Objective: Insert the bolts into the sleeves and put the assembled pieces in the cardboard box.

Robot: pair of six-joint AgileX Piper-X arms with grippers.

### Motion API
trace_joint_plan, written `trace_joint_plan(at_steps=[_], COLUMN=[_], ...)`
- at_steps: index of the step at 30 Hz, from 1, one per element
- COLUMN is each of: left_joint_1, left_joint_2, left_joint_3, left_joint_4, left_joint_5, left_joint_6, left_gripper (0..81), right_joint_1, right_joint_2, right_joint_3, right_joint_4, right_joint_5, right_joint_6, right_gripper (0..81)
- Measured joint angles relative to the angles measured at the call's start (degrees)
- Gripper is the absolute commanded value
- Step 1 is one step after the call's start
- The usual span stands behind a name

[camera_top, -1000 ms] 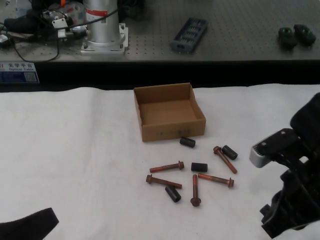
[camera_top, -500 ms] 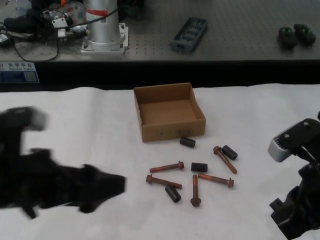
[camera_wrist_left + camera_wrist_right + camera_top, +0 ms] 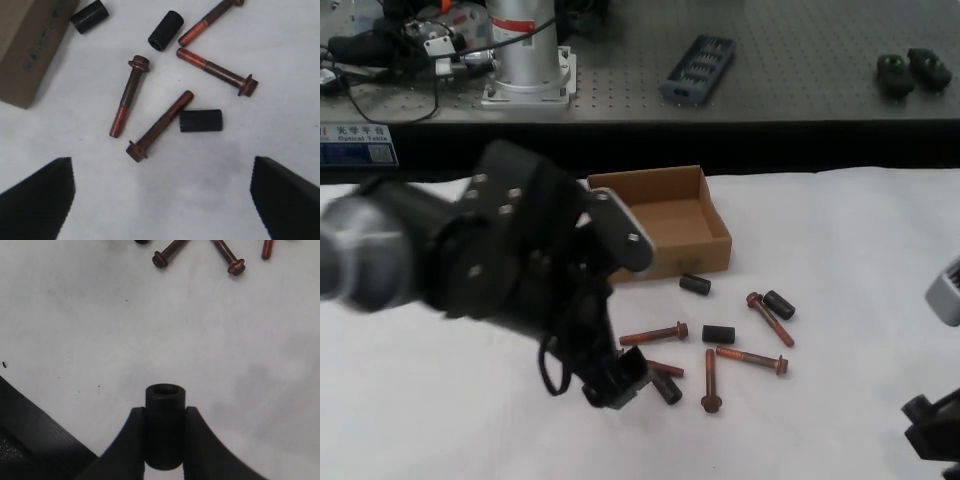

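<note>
Several rust-coloured bolts [image 3: 653, 333] and black sleeves [image 3: 718, 333] lie loose on the white cloth in front of the cardboard box [image 3: 665, 262]. My left gripper [image 3: 615, 380] hangs open just above the near-left end of this cluster. In the left wrist view, the left gripper [image 3: 160, 200] has its fingers [image 3: 37, 200] spread wide, with a bolt [image 3: 160, 125] and a sleeve [image 3: 200, 120] lying beyond them. My right gripper [image 3: 165, 415] is shut on an upright black sleeve [image 3: 165, 395] above the cloth, away from the bolts [image 3: 170, 252]. The right arm [image 3: 935, 440] sits at the near right corner.
The box is open-topped and stands just behind the scattered parts. Beyond the cloth's far edge runs a dark perforated bench with a metal post [image 3: 525, 50], a black rack [image 3: 698, 68] and cables. White cloth stretches bare to the left and right of the parts.
The left arm has swung in from the near left to hang over the bolts. The right arm has drawn back toward the near right corner.
</note>
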Motion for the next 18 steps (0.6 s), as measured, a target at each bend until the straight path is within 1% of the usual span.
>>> trace_joint_plan(at_steps=[1, 4, 7, 9, 11, 14, 18], left_joint_1=[0.00, 0.00, -0.04, -0.04, -0.15, -0.15, -0.15], left_joint_2=[2.20, 5.59, 8.55, 11.00, 12.18, 13.44, 14.41], left_joint_3=[-2.57, -5.95, -8.87, -11.09, -12.11, -12.97, -13.07], left_joint_4=[0.02, 0.02, 0.02, 0.02, 0.02, 0.02, 0.02], left_joint_5=[-0.50, -0.75, -0.99, -0.85, 0.39, 2.43, 3.15], left_joint_6=[2.37, 4.50, 5.52, 6.76, 8.06, 8.86, 8.98], left_gripper=[69.2, 67.7, 60.4, 53.2, 48.2, 47.5, 47.6], right_joint_1=[0.00, 0.00, 0.00, 0.00, 0.00, 0.00, 0.00], right_joint_2=[-0.56, -1.65, -2.07, -2.06, -2.06, -2.06, -2.06], right_joint_3=[0.00, 0.00, 0.00, 0.00, 0.00, 0.00, 0.00], right_joint_4=[0.34, 1.15, 1.19, 1.19, 1.23, 1.33, 1.33], right_joint_5=[0.00, -0.07, -0.16, -0.23, -0.23, -0.23, -0.23], right_joint_6=[0.00, 0.00, 0.00, 0.00, 0.00, 0.00, 0.00], right_gripper=[2.7, 2.7, 2.7, 2.7, 2.7, 2.7, 2.7])
